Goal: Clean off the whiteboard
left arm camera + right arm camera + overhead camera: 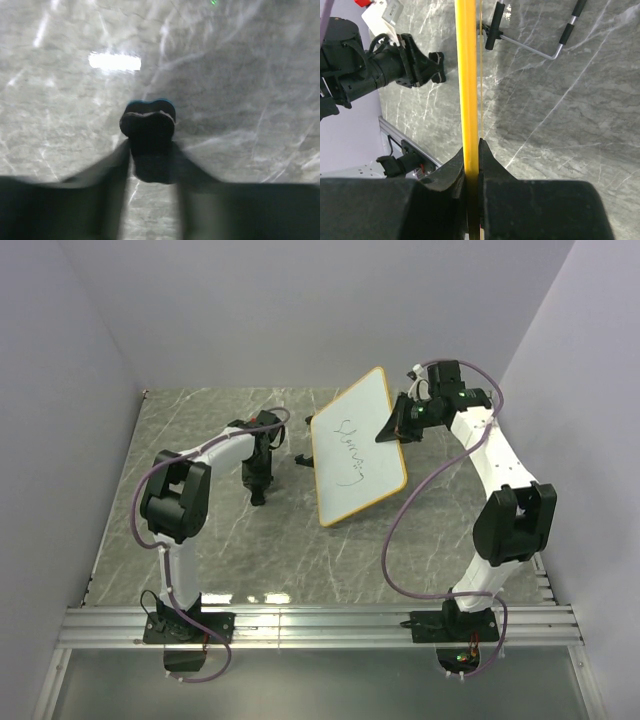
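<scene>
The whiteboard (pixel 358 445) has an orange-tan frame and black scribbles. It is tilted up off the table, seen edge-on as a yellow strip in the right wrist view (pixel 466 75). My right gripper (pixel 392 428) is shut on its right edge, the jaws pinching the frame (pixel 472 150). My left gripper (pixel 258 490) points down at the table left of the board, apart from it. It is shut on the small dark eraser (pixel 148 122), which has a blue edge and sits between the fingertips (pixel 150 150) just above the marble.
A bent metal rod with black ends (pixel 530 45) lies by the board's far edge; a black piece (pixel 301 460) shows there from above. The left arm (pixel 375 70) is left of the board. Grey walls close three sides; a metal rail (pixel 320 625) runs along the front.
</scene>
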Controlling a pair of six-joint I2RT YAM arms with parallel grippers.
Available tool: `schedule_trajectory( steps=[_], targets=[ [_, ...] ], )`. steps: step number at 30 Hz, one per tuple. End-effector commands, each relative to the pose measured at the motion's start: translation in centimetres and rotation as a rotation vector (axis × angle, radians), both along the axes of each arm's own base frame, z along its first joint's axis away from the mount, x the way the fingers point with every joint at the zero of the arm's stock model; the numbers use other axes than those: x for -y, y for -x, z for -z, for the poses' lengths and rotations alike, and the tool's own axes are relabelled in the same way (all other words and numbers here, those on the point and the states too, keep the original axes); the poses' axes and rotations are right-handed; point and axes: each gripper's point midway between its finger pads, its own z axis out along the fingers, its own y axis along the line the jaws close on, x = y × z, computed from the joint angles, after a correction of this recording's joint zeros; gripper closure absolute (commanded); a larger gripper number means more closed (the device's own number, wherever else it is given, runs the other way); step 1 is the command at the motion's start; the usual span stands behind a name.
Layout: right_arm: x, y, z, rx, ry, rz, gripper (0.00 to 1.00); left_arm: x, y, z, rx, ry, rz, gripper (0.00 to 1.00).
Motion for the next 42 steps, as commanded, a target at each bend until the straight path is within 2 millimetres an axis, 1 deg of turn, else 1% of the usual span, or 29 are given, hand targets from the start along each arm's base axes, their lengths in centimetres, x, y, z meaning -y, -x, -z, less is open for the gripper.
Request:
schedule_trajectory(
  steps=[1, 2, 3, 4, 6, 7, 8, 9, 10, 12, 13, 14, 15, 16, 17, 18, 20, 21, 23, 26, 28, 30, 31, 35, 38, 39, 40, 41, 42],
  targets=[
    [0.8, 1.0, -1.0, 0.038, 0.027, 0.007, 1.0, 1.3, 1.1, -0.8, -0.012, 0.084, -0.02, 0.75],
    [0.8, 1.1, -0.9, 0.037, 0.028, 0.007, 1.0, 1.3, 1.6, -0.4, -0.028, 0.092, -0.017, 0.84],
    [0.8, 1.2, -0.9, 0.037, 0.03, 0.007, 1.0, 1.6, 1.5, -0.5, -0.027, 0.112, -0.013, 1.0],
    [0.8, 1.4, -0.8, 0.032, 0.031, 0.006, 1.0, 3.5, 1.3, -1.5, -0.013, 0.217, 0.021, 1.0],
    [0.8, 1.5, -0.7, 0.031, 0.032, 0.005, 1.0, 5.6, 1.2, -3.4, 0.017, 0.371, 0.057, 1.0],
    [0.9, 1.6, -0.7, 0.031, 0.032, 0.006, 1.0, 7.2, -0.1, -6.3, 0.111, 0.494, 0.083, 1.0],
    [0.9, 1.7, -0.6, 0.03, 0.033, 0.007, 1.0, 8.0, 0.4, -7.4, 0.088, 0.63, 0.053, 1.0],
    [0.9, 1.7, -0.7, 0.032, 0.033, 0.005, 1.0, 8.5, 0.2, -8.7, 0.105, 0.722, 0.045, 0.99],
    [1.0, 1.7, -0.8, 0.031, 0.035, 0.008, 1.0, 8.8, -0.8, -11.3, 0.19, 0.821, 0.055, 0.99],
    [0.9, 1.8, -0.9, 0.037, 0.035, 0.004, 1.0, 7.6, -0.4, -12.0, 0.174, 0.947, -0.017, 0.96],
    [0.9, 1.9, -0.9, 0.034, 0.035, 0.004, 1.0, 7.0, -0.4, -13.3, 0.213, 0.974, -0.021, 0.95],
    [1.0, 1.9, -0.9, 0.035, 0.037, 0.006, 1.0, 5.6, -0.6, -13.0, 0.231, 0.981, -0.069, 0.93],
    [0.9, 2.0, -0.9, 0.034, 0.039, 0.002, 1.0, 4.6, -0.7, -12.8, 0.245, 0.96, -0.099, 0.84],
    [1.0, 2.1, -1.0, 0.04, 0.039, 0.003, 1.0, 3.9, -0.5, -12.5, 0.246, 0.939, -0.12, 0.8],
    [1.0, 2.2, -1.0, 0.037, 0.039, 0.004, 1.0, 3.1, 0.0, -11.5, 0.214, 0.9, -0.142, 0.75],
    [1.1, 2.3, -0.7, 0.03, 0.04, 0.005, 1.0, 2.3, 0.1, -10.2, 0.2, 0.837, -0.173, 0.57],
    [1.0, 2.5, -0.7, 0.033, 0.035, 0.002, 1.0, 1.7, 1.1, -7.4, 0.124, 0.784, -0.195, 0.41],
    [1.0, 2.6, -0.6, 0.033, 0.035, 0.002, 1.0, 0.8, 2.0, -5.0, 0.058, 0.714, -0.248, 0.32],
    [1.0, 2.7, -0.6, 0.033, 0.033, 0.0, 1.0, 0.1, 3.2, -2.9, 0.002, 0.659, -0.271, 0.31],
    [1.0, 2.8, -0.5, 0.032, 0.03, -0.001, 1.0, -1.5, 3.9, -2.1, 0.018, 0.567, -0.298, 0.32],
    [0.9, 3.0, -0.5, 0.035, 0.029, -0.005, 1.0, -2.4, 3.1, -3.8, 0.091, 0.523, -0.3, 0.32],
    [0.9, 3.1, -0.4, 0.033, 0.026, -0.004, 1.0, -2.3, 2.4, -5.3, 0.138, 0.491, -0.277, 0.34],
    [0.9, 3.2, -0.3, 0.03, 0.022, -0.005, 1.0, -2.2, 1.4, -7.0, 0.176, 0.478, -0.266, 0.34],
    [0.8, 3.5, -0.2, 0.031, 0.019, -0.011, 1.0, -1.5, -1.2, -9.3, 0.273, 0.354, -0.282, 0.36],
    [0.8, 3.7, -0.4, 0.037, 0.02, -0.014, 1.0, -1.9, -2.8, -9.0, 0.276, 0.318, -0.358, 0.36],
    [0.8, 3.7, -0.5, 0.04, 0.02, -0.014, 1.0, -2.1, -3.2, -7.6, 0.245, 0.282, -0.384, 0.36],
    [0.8, 3.8, -0.4, 0.038, 0.02, -0.014, 1.0, -2.0, -4.1, -8.0, 0.258, 0.276, -0.407, 0.37],
    [0.8, 3.9, -0.4, 0.038, 0.019, -0.015, 1.0, -2.1, -4.2, -7.4, 0.237, 0.251, -0.421, 0.38],
    [0.8, 4.0, -0.4, 0.039, 0.017, -0.016, 1.0, -2.5, -4.5, -5.8, 0.213, 0.194, -0.438, 0.38]
  ],
)
